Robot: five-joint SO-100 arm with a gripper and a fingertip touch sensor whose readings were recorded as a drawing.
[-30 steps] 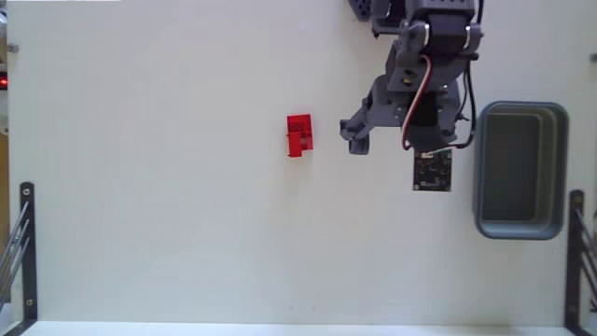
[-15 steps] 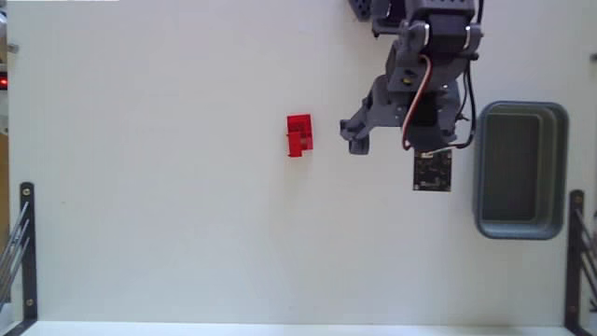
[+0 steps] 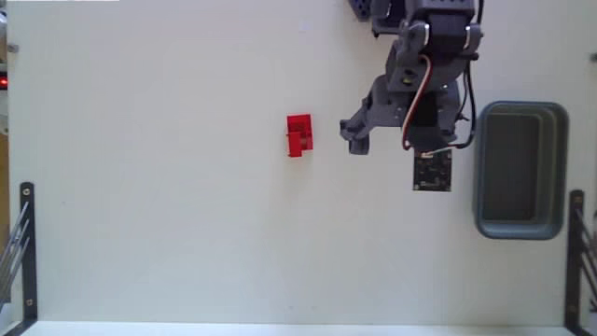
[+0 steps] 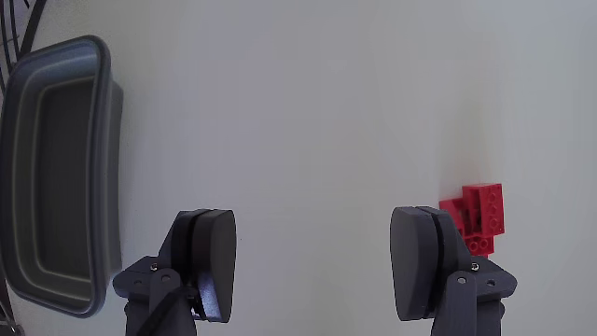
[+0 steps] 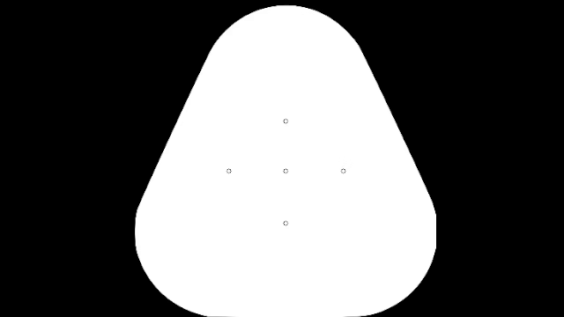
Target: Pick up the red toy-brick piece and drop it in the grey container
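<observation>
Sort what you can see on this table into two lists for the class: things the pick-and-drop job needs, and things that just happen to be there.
Needed for the job:
- red toy-brick piece, lying on the table
- grey container, empty
- gripper, open, holding nothing

Just there:
- black metal frames at the table's edges
- small circuit board on the arm

Your arm [image 3: 424, 65] reaches down from the top edge of the fixed view, bent over the table. Your gripper [image 4: 312, 252] has its jaws spread wide with nothing between them; in the wrist view both fingers [image 4: 213, 261] point up from the bottom edge.
</observation>
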